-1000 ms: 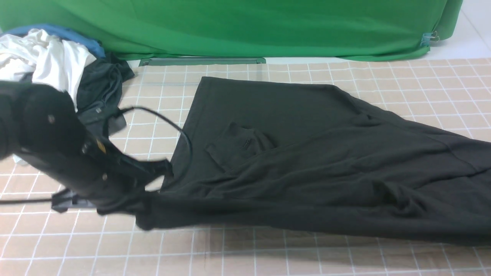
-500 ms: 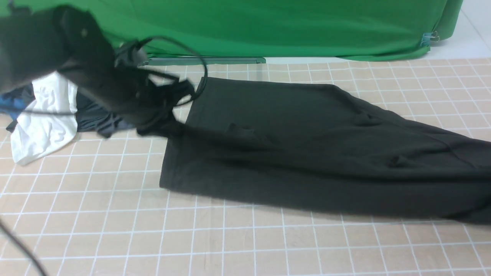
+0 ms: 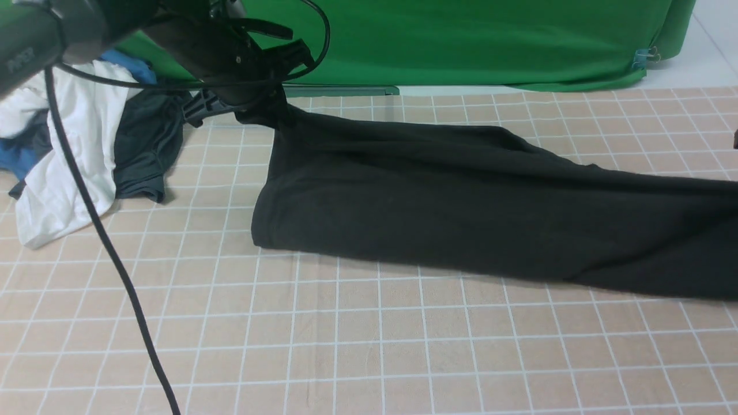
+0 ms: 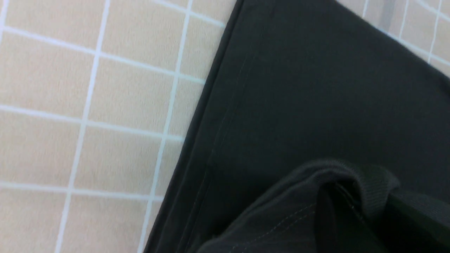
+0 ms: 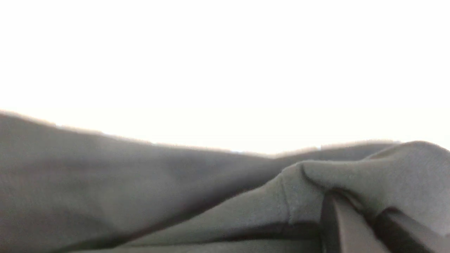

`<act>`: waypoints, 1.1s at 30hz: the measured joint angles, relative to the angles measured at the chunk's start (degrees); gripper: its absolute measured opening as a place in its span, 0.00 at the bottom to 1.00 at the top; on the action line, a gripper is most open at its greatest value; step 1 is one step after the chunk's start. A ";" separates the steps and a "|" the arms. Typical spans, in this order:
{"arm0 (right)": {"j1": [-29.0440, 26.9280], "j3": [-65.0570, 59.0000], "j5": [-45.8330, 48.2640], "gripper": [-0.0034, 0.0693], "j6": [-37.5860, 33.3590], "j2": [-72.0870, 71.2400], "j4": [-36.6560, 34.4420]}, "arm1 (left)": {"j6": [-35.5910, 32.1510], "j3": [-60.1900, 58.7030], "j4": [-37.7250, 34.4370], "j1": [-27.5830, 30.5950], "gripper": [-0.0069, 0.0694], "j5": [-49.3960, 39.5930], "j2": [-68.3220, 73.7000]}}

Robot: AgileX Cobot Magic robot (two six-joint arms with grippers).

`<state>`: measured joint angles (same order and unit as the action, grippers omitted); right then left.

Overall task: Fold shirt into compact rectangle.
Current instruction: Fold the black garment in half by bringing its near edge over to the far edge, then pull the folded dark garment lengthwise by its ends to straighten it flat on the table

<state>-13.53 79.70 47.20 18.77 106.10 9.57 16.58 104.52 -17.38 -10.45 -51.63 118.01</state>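
The black shirt (image 3: 461, 207) lies on the gridded mat as a long doubled band that runs off the right edge. My left gripper (image 3: 262, 108) hangs over its far left corner, shut on a bunch of the cloth. In the left wrist view a ribbed hem wraps the jaws of that gripper (image 4: 355, 211), above the flat shirt (image 4: 316, 88) and its stitched edge. My right gripper (image 5: 365, 214) shows only in its wrist view, shut on a fold of the shirt (image 5: 140, 182). The chest print and neck label are hidden.
At the far left lies a heap of clothes: a white shirt (image 3: 69, 150), a dark grey-green one (image 3: 144, 150) and something blue (image 3: 17, 161). A green backdrop (image 3: 432, 40) closes the far side. A black cable (image 3: 115, 259) hangs across the near left.
My left gripper has swung from the near left up to the far left corner, carrying the shirt's near edge over onto its far half. The shirt is now a narrower band.
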 joint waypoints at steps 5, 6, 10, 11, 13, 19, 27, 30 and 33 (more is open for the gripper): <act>0.00 0.04 -3.83 0.10 1.65 1.79 -0.02 | 0.00 0.55 -1.00 0.19 0.12 4.72 2.63; 0.00 0.04 -5.35 0.10 1.81 2.54 -0.02 | 0.00 0.55 -1.14 0.19 0.12 6.89 3.24; 0.00 0.04 -9.31 0.10 3.26 4.30 -0.02 | -0.06 0.55 -1.19 0.19 0.12 12.78 5.61; 0.00 0.04 -10.38 0.11 3.96 4.64 -0.02 | -0.06 0.55 -1.19 0.19 0.12 14.56 6.34; 0.00 0.04 -11.21 0.12 4.47 5.00 -0.02 | -0.30 0.55 -1.21 0.19 0.12 16.23 7.16; 0.00 0.06 -12.83 0.34 5.71 6.38 0.73 | -1.61 0.55 -1.20 0.19 0.16 21.09 9.82; 0.00 4.65 -7.49 0.79 -0.18 6.00 0.89 | -1.61 4.66 -0.95 0.54 0.56 21.72 9.82; 0.00 9.68 -1.13 0.70 -5.55 4.51 -1.00 | -1.86 9.96 -0.89 0.91 0.73 15.61 8.06; 0.23 15.30 5.88 0.38 -12.90 2.97 -5.90 | -4.31 15.34 -0.76 1.02 0.83 6.59 6.27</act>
<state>-13.29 95.00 53.08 5.87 109.07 3.67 12.27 119.85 -18.14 -9.43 -45.04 124.29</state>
